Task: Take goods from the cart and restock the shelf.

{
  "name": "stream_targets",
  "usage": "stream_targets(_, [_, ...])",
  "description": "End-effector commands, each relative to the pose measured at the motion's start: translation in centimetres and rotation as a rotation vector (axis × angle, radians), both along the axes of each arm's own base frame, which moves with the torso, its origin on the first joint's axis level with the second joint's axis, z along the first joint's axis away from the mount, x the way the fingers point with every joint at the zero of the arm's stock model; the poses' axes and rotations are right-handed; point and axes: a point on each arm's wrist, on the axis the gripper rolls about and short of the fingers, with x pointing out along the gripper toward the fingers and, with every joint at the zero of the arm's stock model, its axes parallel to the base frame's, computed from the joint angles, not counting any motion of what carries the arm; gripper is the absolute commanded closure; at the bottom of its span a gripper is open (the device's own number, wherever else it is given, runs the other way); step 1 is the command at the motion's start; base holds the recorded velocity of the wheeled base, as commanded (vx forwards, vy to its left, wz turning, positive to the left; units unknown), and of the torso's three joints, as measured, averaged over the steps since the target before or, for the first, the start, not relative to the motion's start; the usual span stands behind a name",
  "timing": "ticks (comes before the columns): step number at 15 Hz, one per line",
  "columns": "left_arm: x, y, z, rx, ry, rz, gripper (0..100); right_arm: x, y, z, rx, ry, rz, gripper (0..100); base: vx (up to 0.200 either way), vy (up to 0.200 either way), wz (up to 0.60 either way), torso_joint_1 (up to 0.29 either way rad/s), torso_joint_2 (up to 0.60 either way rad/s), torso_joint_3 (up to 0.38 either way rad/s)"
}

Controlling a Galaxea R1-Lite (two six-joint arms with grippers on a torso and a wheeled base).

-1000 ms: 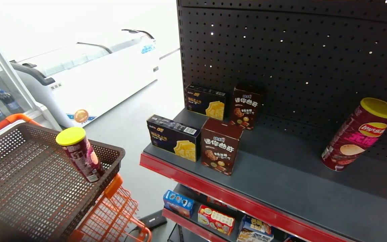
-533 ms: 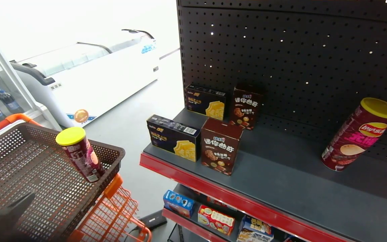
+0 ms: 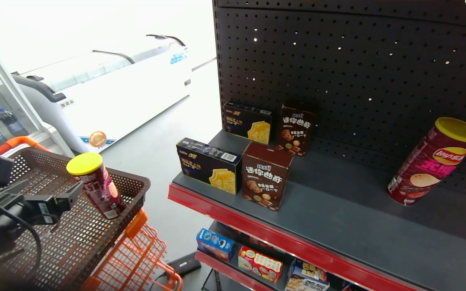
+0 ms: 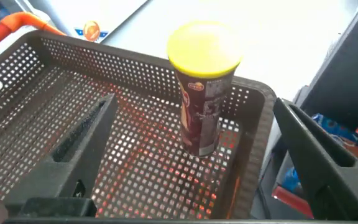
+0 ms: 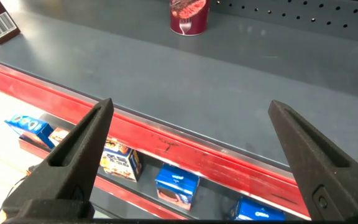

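Left wrist view shows my left gripper (image 4: 194,115) spread wide, facing the chips can (image 4: 201,93), which stands upright in the cart basket (image 4: 135,62), untouched. I judge this the pick-up approach. Next I ease forward, close on the can and lift it toward the shelf (image 3: 338,210).

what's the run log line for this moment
left gripper: jaws open, facing chip can in cart basket | right gripper: jaws open, facing shelf
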Motion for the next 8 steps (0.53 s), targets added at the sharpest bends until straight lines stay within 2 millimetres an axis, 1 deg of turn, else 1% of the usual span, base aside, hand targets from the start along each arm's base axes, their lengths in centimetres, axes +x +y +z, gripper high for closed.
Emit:
stream_targets(1, [3.5,1.0,-4.2,-0.003,0.109,0.003,0,0.0,0.0,0.0,0.000,0.001,0.001,0,0.000,0.000,0.00,0.000,0.00,0.000])
stream_targets(4, [5.6,1.8,-5.2,0.032,0.106,0.007,0,0.0,0.0,0.0,0.000,0.001,0.001,0,0.000,0.000,0.00,0.000,0.00,0.000])
stream_targets(6, [7.2,2.4,-5.4,0.038,0.090,0.015,0,0.0,0.0,0.0,0.000,0.001,0.001,0,0.000,0.000,0.00,0.000,0.00,0.000])
stream_targets(7, [7.5,2.5,-5.5,0.038,0.087,0.015,0,0.0,0.0,0.0,0.000,0.001,0.001,0,0.000,0.000,0.00,0.000,0.00,0.000])
stream_targets(8, [8.9,2.9,-5.7,0.044,0.065,0.016,0,0.0,0.0,0.0,0.000,0.001,0.001,0,0.000,0.000,0.00,0.000,0.00,0.000])
